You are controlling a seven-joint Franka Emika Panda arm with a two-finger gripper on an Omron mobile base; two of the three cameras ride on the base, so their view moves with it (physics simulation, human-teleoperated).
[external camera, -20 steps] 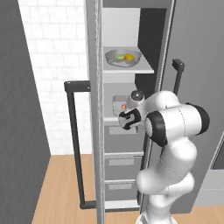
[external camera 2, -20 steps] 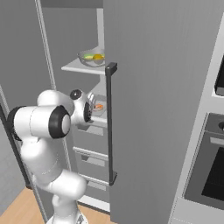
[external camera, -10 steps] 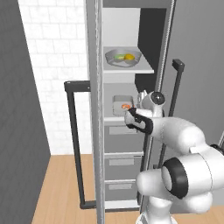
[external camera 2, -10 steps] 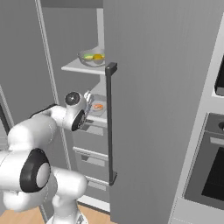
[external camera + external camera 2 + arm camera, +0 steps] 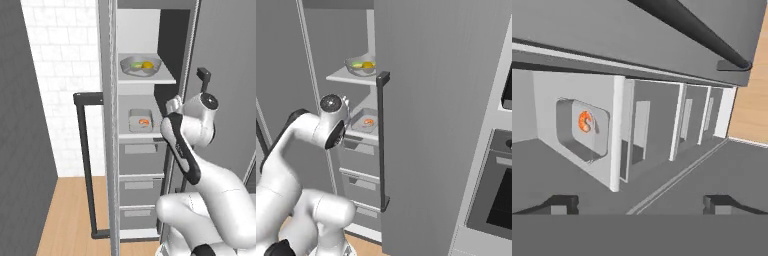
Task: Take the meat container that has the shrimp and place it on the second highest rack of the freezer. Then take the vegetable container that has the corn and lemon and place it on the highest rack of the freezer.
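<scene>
Arm pulled back from freezer (image 5: 140,150); jaws apart, empty. Shrimp (image 5: 144,122) tray (image 5: 140,120) rests on second shelf: light, rigid, grip rim.

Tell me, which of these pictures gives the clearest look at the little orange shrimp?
The hand view: the shrimp appears largest there, curled in its grey tray, though the picture is rolled sideways. The left base view shows it small but upright on the lower shelf. The right base view shows it tiny, beside the dark door handle.
</scene>
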